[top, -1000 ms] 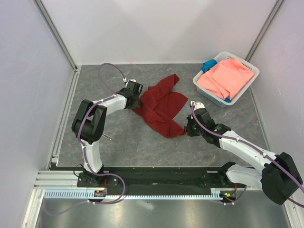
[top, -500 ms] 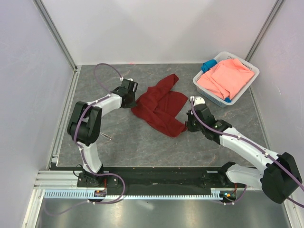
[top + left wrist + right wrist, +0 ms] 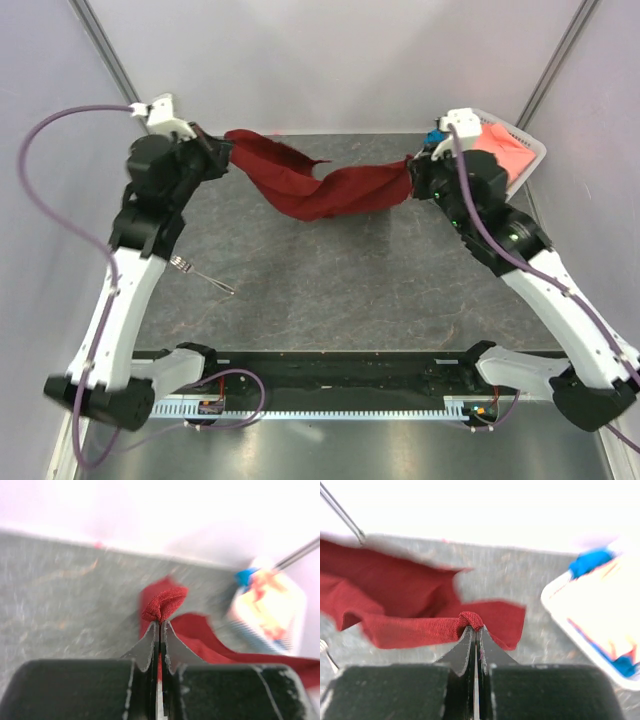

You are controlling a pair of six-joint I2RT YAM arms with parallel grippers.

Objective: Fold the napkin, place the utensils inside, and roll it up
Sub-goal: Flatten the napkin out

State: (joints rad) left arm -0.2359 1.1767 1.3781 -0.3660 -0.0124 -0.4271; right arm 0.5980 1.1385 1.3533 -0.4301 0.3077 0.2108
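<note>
Above the table [image 3: 350,290], the napkin [image 3: 320,188] hangs stretched between 2 grippers. The left gripper [image 3: 222,146] is clamped on 1 bunched edge, and the right gripper [image 3: 413,175] on the opposite one. On the table's left side lies 1 utensil [image 3: 200,272], well apart from the cloth.

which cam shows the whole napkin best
Top external: the napkin sags midair between the left pincer and right pincer, both ends visible. The left wrist view shows a bunched, pinched corner and a strip of cloth running off to the right; the right wrist view a pinched fold plus blurred drape.
</note>
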